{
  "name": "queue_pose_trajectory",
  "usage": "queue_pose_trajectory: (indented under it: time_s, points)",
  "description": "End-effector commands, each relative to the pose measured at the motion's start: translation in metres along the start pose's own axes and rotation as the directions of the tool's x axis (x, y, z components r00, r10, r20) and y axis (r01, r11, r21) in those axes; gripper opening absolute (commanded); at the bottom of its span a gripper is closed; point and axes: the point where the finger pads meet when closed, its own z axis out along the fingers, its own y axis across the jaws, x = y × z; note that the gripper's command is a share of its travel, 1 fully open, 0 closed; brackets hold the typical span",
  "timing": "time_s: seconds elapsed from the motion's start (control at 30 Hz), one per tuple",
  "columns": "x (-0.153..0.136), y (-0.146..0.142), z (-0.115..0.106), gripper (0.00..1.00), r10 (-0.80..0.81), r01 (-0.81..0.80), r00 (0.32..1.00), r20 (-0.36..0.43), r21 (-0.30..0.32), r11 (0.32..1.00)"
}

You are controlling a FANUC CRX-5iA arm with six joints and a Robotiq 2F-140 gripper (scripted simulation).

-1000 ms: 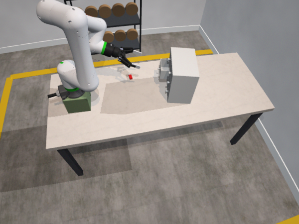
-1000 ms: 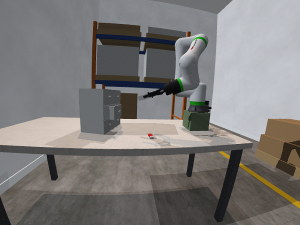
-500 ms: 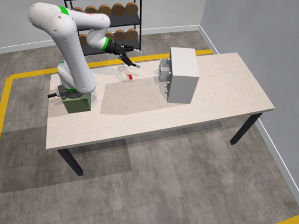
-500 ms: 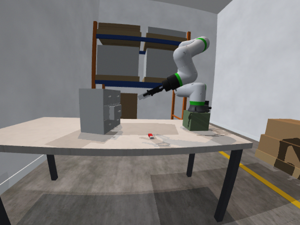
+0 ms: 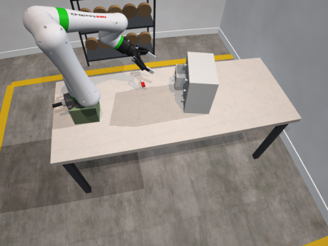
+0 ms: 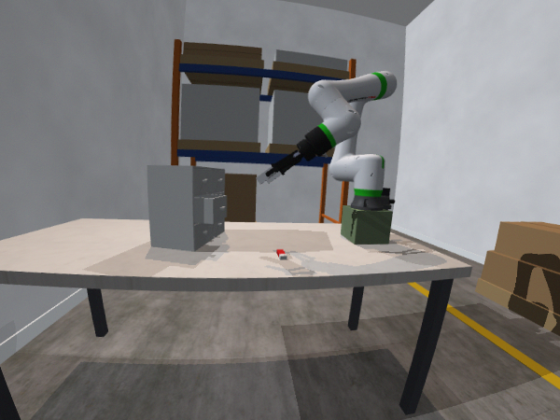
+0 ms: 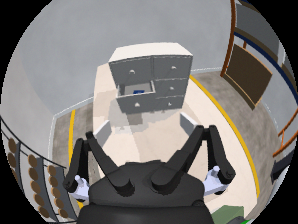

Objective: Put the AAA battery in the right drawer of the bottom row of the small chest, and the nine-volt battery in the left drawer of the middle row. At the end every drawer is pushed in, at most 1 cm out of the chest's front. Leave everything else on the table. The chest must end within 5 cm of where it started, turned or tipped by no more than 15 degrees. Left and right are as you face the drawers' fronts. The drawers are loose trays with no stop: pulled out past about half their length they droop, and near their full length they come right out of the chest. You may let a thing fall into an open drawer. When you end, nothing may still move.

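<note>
Over my feeds, the grey chest [image 5: 202, 68] [image 6: 171, 205] [image 7: 150, 51] stood upright, its left middle drawer [image 5: 180, 82] [image 6: 208, 211] [image 7: 127, 104] open, something small and blue [image 7: 139, 92] inside.

The bent arm [image 5: 77, 63] [image 6: 343, 117] reaches out, wrist angled downward, its fingers [image 5: 150, 70] [image 6: 269, 177] spread wide and holding nothing.
</note>
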Motion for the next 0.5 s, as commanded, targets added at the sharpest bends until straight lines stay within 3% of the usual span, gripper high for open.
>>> queue_pose_trajectory:
  time_s: [0.0, 0.27, 0.47]
  points:
    - [-0.001, 0.002, -0.001, 1.0, -0.01, 0.01, 0.996, 0.094, 0.007, 1.0]
    - [0.004, 0.002, -0.004, 1.0, -0.011, 0.01, 0.965, 0.261, 0.006, 1.0]
    - [0.009, 0.002, -0.008, 1.0, -0.012, 0.01, 0.887, 0.462, 0.007, 1.0]
